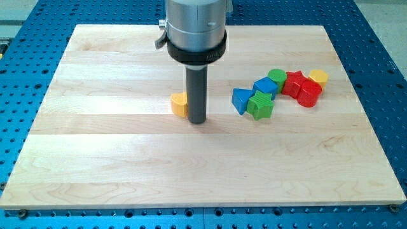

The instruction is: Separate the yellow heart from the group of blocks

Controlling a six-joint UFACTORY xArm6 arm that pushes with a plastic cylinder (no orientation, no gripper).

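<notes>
A yellow heart block (179, 104) lies near the middle of the wooden board, partly hidden behind my rod. My tip (197, 120) rests on the board touching the heart's right side. The group of blocks lies apart, to the view's right: a blue triangle (240, 100), a green star (260, 105), a blue cube (265, 86), a green cylinder (277, 78), a red star (293, 83), a red cylinder-like block (310, 93) and a yellow cylinder (318, 78). A clear gap separates my tip from the blue triangle.
The wooden board (127, 159) lies on a blue perforated table (25, 38). The arm's grey body (196, 28) hangs over the board's top edge at the view's centre.
</notes>
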